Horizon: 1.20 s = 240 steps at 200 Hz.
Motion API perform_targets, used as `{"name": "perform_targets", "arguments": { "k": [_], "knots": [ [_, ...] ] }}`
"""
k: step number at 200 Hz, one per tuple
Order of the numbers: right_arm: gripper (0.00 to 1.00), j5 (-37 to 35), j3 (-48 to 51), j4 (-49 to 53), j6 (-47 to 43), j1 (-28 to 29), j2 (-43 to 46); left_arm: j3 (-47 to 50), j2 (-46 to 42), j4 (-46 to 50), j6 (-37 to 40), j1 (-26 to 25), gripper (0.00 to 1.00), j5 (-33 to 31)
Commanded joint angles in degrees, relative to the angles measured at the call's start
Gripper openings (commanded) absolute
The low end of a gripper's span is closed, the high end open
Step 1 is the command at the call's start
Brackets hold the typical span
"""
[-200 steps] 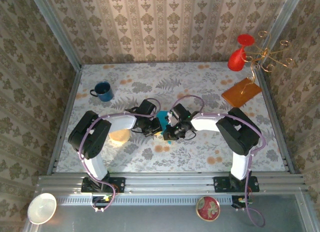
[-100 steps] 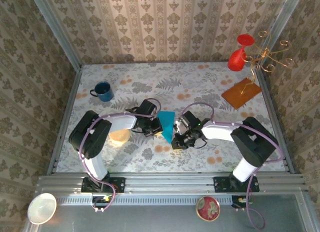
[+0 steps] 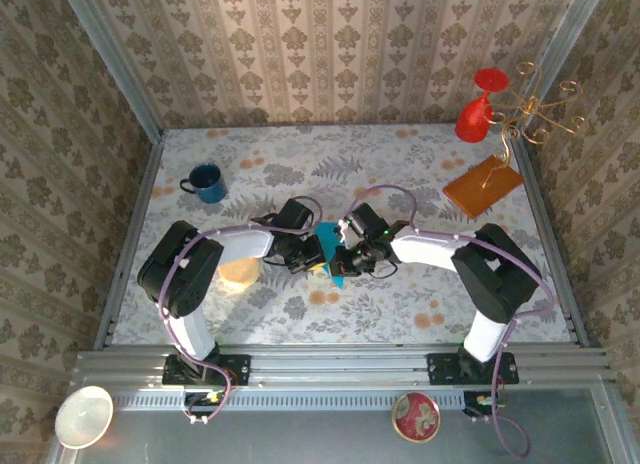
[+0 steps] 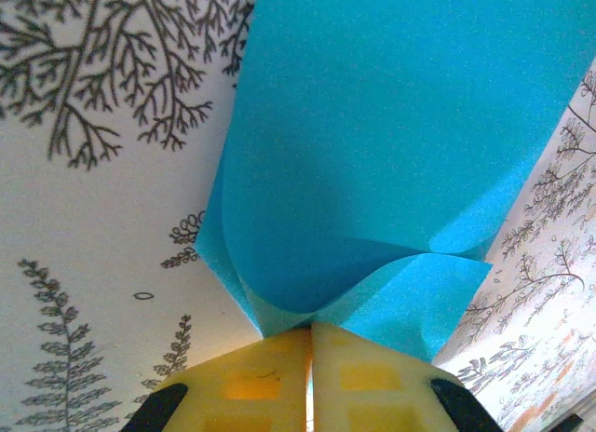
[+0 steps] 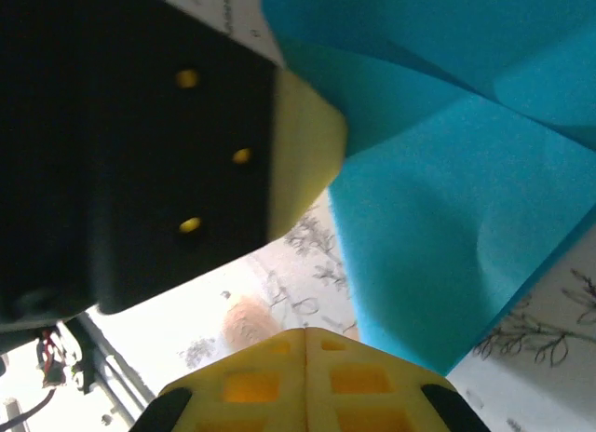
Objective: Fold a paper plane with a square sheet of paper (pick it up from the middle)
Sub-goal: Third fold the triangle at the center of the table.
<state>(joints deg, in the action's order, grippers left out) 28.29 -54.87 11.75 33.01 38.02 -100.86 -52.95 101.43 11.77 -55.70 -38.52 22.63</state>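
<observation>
The square sheet of paper [image 3: 330,246] is teal-blue and lies with a curled edge between the two grippers at the middle of the table. In the left wrist view the sheet [image 4: 372,153] bends into a soft fold, and my left gripper [image 4: 310,331] is shut on its lower corner. My left gripper [image 3: 316,252] sits just left of the sheet in the top view. My right gripper [image 3: 347,254] is right of it. In the right wrist view my right gripper [image 5: 305,335] is shut with nothing between its yellow fingers. The sheet [image 5: 447,236] lies just to its right, and the left gripper's black body [image 5: 130,153] looms close.
A blue mug [image 3: 206,182] stands at the back left. An orange-brown sheet [image 3: 484,186] lies back right by a red vase [image 3: 478,112] and a gold wire stand [image 3: 545,109]. A tan round object [image 3: 240,272] lies under the left arm. A white bowl [image 3: 83,416] and a red dish [image 3: 415,416] rest on the near ledge.
My right gripper drew back towards the near right, then came back up beside the sheet and closed fully. The left gripper kept its hold and stayed put.
</observation>
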Motion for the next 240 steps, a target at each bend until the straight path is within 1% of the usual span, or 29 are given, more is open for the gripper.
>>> {"name": "perform_targets", "arguments": {
  "k": [1, 49, 107, 173, 216, 240],
  "knots": [
    [0.08, -1.65, -1.75, 1.69, -0.12, 0.19, -2.36, 0.27, 2.03, 4.86, 0.69, 0.03, 0.10, -3.48],
    [0.08, -4.10, -1.82, 4.81, -1.35, 0.13, -5.44, -1.38, -0.08, 2.39, 2.28, 0.03, 0.10, -1.76],
    [0.07, -6.23, -1.75, 7.78, -2.69, 0.12, -7.03, -1.55, -3.34, -0.08, 9.03, 0.41, 0.11, -1.02],
    [0.06, -6.42, -1.67, 8.29, -2.74, 0.12, -7.58, -3.24, 0.93, 0.51, 12.52, 1.86, 0.11, 0.39],
    [0.06, -7.42, -1.66, 9.64, -3.21, 0.12, -8.08, -3.70, 3.57, 0.03, 13.93, 4.34, 0.11, 0.54],
    [0.07, -7.80, -1.60, 11.11, -4.22, 0.12, -8.65, -2.54, 4.42, -1.81, 15.17, 5.98, 0.11, 1.53]
  ]
}}
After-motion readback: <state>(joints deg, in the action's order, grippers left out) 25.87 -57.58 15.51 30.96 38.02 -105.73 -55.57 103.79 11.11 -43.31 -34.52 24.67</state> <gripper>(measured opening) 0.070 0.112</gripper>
